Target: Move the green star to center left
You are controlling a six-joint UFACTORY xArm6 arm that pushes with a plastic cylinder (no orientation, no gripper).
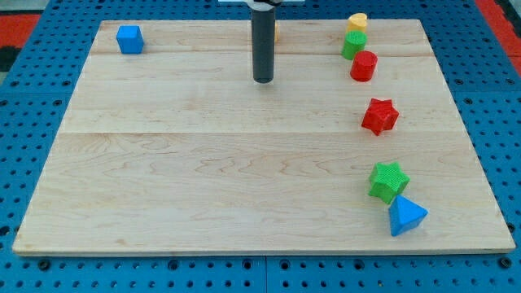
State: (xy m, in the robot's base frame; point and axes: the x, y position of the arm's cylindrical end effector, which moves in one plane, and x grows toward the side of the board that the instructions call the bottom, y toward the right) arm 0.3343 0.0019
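- Camera view shows a pale wooden worktop (203, 163) with my tip (262, 80) resting near the view's top, about mid-width, well apart from every block.
- The end effector is only a straight dark rod: it has nothing to open or close, and it holds and touches nothing.
- The green star (388, 180) sits low on the view's right, with a blue pyramid (405, 216) touching or just beside its lower right edge.
- A red star (379, 115) lies above the green star, apart from it. Further up stand a red cylinder (363, 65), a green block (354, 44) and a yellow block (356, 22), close together.
- A blue cube (129, 38) sits alone at the view's top left.
- A small yellow shape (276, 31) peeks out behind the rod; I cannot tell what it is.
- Risk, as I judge it: to push the star leftward I must get round to its right side, and the gap there is tight, so I could knock the pyramid or red star.
- An off-centre push on the star's points could spin it and let it slip off my tip.
- The long slide gives drift room to build.
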